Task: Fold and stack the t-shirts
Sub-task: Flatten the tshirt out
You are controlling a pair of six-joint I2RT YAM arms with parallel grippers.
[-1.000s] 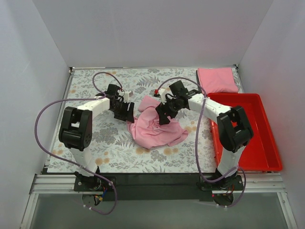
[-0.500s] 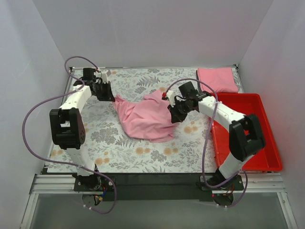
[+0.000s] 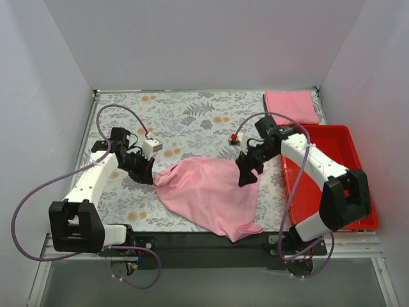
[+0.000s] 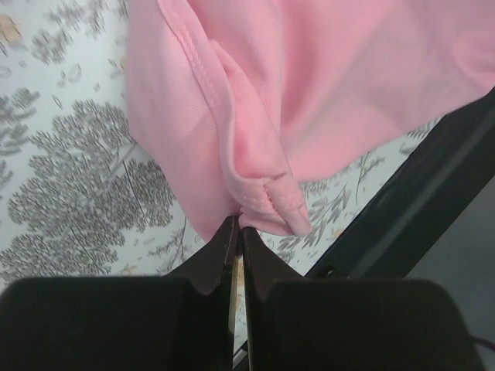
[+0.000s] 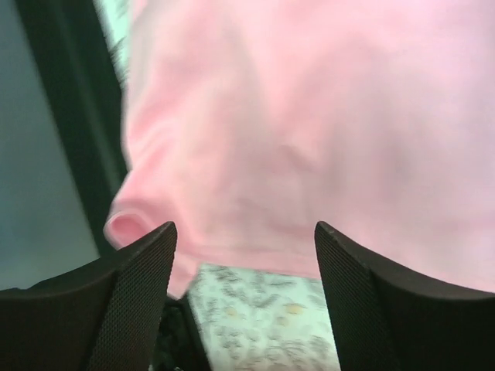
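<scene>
**Reviewer:** What is recorded of the grip state?

**Inspector:** The left gripper (image 4: 234, 226) is found clamped on a doubled hem fold of the pink t-shirt (image 3: 208, 195), with the cloth pinched right at the fingertips. The right gripper (image 5: 244, 228) is noted with its jaws wide apart. Cloth is seen beyond them and nothing is seen pinched between them. That wrist view is blurred, so light contact cannot be ruled out.

**Reviewer:** And the garment's position?

**Inspector:** It is spread between the two grippers, held at one corner by the left and ending just beside the right. From there it sags nearward of both, and its lowest part is draped over the near edge of the table (image 3: 185, 118). A folded pink shirt (image 3: 291, 107) is noted well beyond the right gripper, next to a red tray (image 3: 358, 192).

**Reviewer:** Handling assessment?

**Inspector:** The cloth is judged light, limp and without stiffness. If held at one point only, it would be dragged rather than carried. Stitched hems and corners are recommended as hold points, since a thicker seam is less likely to slip. A second hold at the corner beside the right gripper is judged necessary before flattening. The overhang is flagged as a risk, as it could pull the shirt off the edge.
</scene>
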